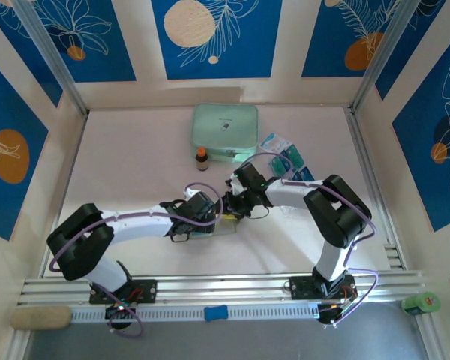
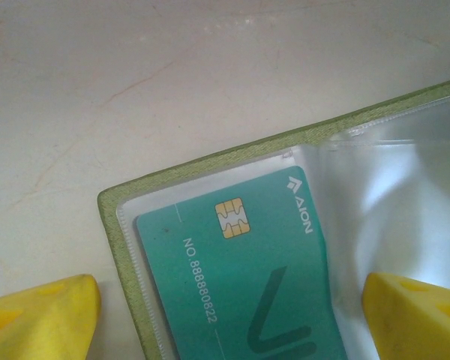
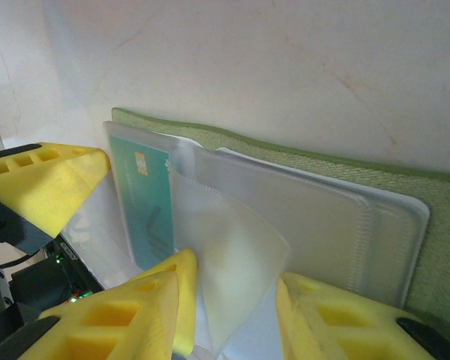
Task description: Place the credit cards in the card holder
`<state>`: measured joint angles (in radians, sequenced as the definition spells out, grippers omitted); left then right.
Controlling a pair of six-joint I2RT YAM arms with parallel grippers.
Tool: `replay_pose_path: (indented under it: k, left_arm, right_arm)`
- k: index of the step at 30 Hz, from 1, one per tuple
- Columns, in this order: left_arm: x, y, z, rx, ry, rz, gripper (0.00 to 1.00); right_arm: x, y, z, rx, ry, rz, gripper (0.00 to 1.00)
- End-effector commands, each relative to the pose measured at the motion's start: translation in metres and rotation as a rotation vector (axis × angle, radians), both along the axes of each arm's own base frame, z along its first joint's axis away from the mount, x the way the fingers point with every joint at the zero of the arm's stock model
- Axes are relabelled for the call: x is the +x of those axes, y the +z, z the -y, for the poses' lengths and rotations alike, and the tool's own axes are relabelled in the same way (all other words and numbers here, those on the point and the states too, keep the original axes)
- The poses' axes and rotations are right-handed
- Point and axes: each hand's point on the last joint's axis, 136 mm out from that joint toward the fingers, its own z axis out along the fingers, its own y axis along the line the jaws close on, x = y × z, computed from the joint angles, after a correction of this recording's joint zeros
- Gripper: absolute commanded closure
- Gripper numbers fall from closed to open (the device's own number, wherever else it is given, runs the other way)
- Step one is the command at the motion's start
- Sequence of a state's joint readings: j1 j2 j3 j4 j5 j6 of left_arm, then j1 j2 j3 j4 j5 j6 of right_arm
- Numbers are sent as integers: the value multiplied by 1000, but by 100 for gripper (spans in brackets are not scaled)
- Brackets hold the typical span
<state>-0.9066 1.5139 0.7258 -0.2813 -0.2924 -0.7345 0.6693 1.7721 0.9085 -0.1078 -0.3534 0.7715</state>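
The card holder lies open on the table between the two arms, near the middle. In the left wrist view its olive edge frames a clear pocket with one teal card already seated in it, chip upward.

The left gripper hovers low over that corner with its yellow fingertips spread wide, one on either side of the card, gripping nothing.

The right gripper works from the other side. Its fingers stand at a moderate gap with a loose clear pocket leaf rising between them. The leaf is lifted off the stack, but a gap shows on each side of it, so it seems straddled rather than pinched.

The step in hand looks like opening the next sleeve – one card is in, and what look like the remaining credit cards lie well apart on the table, to the right of the mint-green zip case.

The next move probably calls for one gripper to keep that thin leaf parted while the other goes for a loose card. The plastic is limp and slippery, so the mouth needs to stay open and the card has to enter flat and square to the slot – otherwise it will likely slide in between the wrong layers.
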Motion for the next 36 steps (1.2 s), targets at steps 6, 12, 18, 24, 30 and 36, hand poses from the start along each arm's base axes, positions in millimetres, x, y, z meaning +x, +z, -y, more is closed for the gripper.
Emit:
replay_pose_path:
  k: [6,12,18,24,30,36]
  left_arm:
    - [-2,5,0,-10,0,15,10]
    - [2,21,1,-29,2,47,8]
    - [7,55,-1,-74,12,119,4]
    - [8,90,-21,-94,49,211,2]
    - [5,103,-49,-119,104,254,1]
    - [2,102,-64,-129,132,255,1]
  right_arm:
    - [-13,2,-16,55,42,-70,61]
    - [-13,10,-21,92,36,-84,61]
    - [-10,19,-26,115,32,-89,61]
    - [-12,34,-36,134,45,-80,61]
    - [-16,43,-50,121,69,-63,56]
    - [-13,32,-69,104,83,-81,56]
